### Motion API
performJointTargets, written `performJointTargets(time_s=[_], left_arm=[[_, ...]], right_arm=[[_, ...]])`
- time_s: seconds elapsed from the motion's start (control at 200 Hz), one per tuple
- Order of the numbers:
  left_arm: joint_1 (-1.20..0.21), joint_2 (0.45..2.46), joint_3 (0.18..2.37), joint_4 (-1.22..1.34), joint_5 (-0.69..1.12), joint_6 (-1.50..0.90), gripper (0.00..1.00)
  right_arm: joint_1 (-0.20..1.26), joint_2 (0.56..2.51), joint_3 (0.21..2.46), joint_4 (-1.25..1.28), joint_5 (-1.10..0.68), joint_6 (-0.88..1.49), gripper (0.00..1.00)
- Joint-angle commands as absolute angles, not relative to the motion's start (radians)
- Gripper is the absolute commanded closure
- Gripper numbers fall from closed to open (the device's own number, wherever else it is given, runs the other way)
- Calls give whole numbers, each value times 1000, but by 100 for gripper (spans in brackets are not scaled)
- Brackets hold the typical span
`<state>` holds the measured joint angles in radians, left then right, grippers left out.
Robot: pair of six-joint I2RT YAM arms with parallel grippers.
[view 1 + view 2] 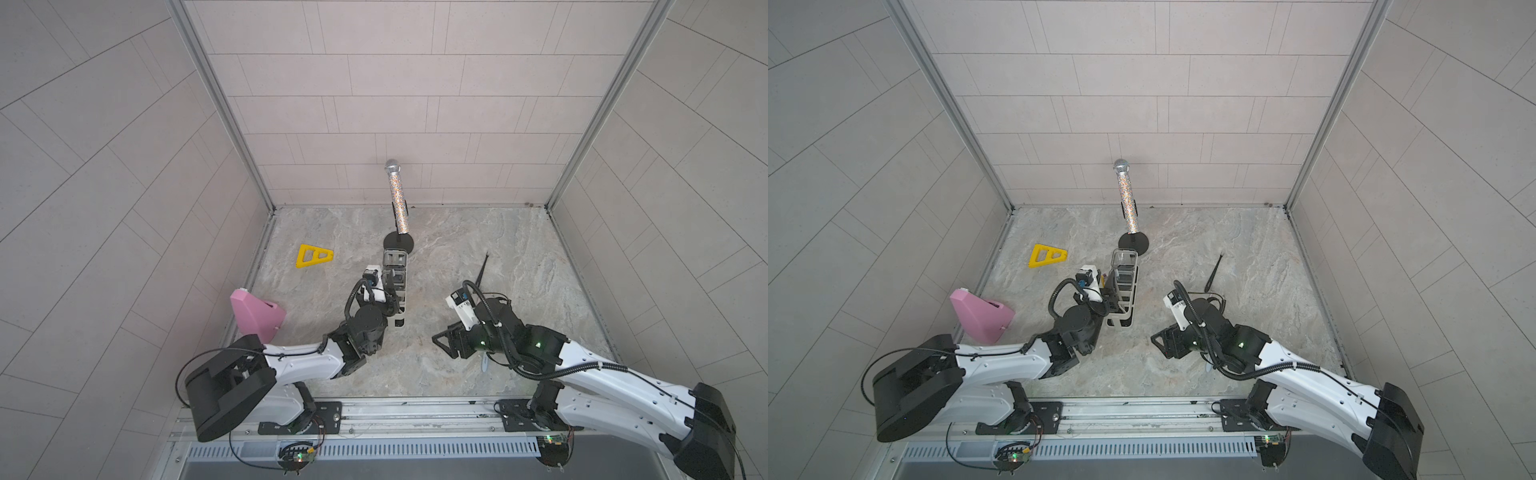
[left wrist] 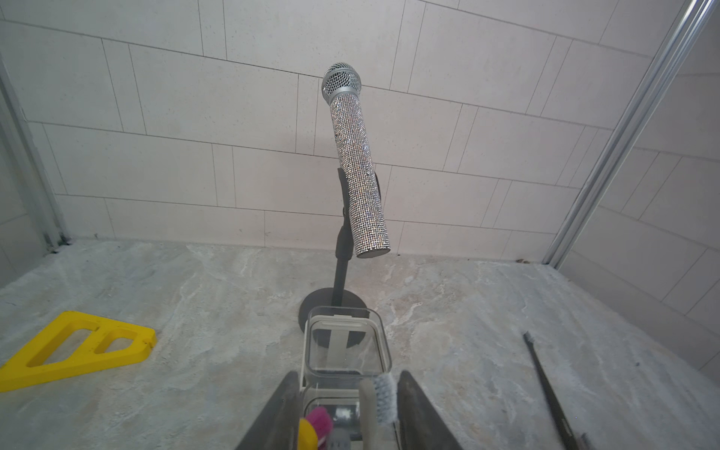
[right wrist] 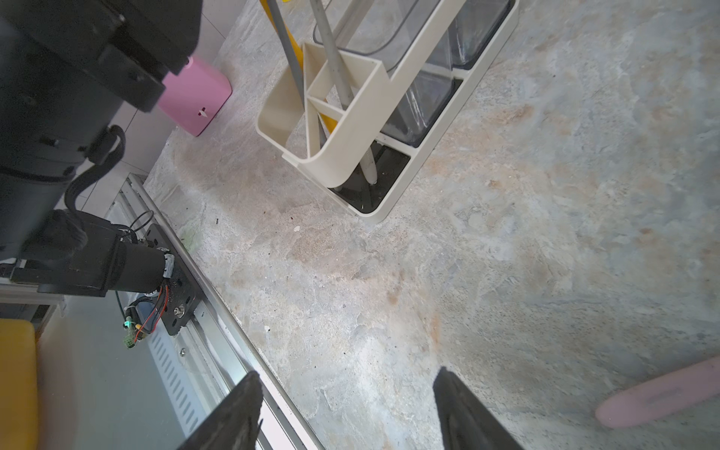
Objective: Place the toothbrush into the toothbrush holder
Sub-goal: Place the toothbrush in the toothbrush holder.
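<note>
Left gripper (image 2: 346, 375) parted — toothbrush (image 2: 385, 394) inside holder (image 2: 339, 322) rim

A glittery microphone (image 1: 398, 199) tilts on a black stand (image 1: 399, 243); a yellow triangular frame (image 1: 313, 255) lies flat; a pink wedge (image 1: 255, 313) sits by the side wall (image 1: 124, 249); a thin black tool (image 1: 482, 270), perhaps tweezers, lies apart.

Three toothbrushes (image 2: 385, 397) in one holder (image 3: 350, 128), two clear cups (image 2: 346, 343), one microphone (image 2: 358, 163), one yellow triangle (image 2: 78, 346)

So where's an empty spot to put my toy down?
Bare table: the back right corner, past the microphone and the black stick; behind the yellow triangle; and the front middle, this side of the toothbrush holder. It's crowded right at the holder, where the left gripper is.
</note>
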<state>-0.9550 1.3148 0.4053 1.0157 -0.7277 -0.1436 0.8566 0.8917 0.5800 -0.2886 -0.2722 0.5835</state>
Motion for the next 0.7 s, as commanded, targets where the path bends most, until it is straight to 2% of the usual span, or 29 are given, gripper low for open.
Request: performJointTargets(time_s=[0.0, 0.25, 0.365, 0.505, 0.696], left_arm=[[-950, 1294, 416, 988, -722, -147, 49], [-950, 1177, 457, 788, -689, -198, 31], [-952, 1086, 491, 638, -658, -237, 22], [-952, 979, 552, 403, -631, -307, 15], [-953, 910, 669, 73, -596, -403, 10]], right_arm=[[853, 875, 571, -285, -262, 588, 28], [832, 853, 604, -335, -251, 577, 27], [774, 846, 648, -409, -226, 567, 24], [588, 912, 723, -555, -188, 550, 20], [264, 1229, 870, -620, -218, 440, 19]])
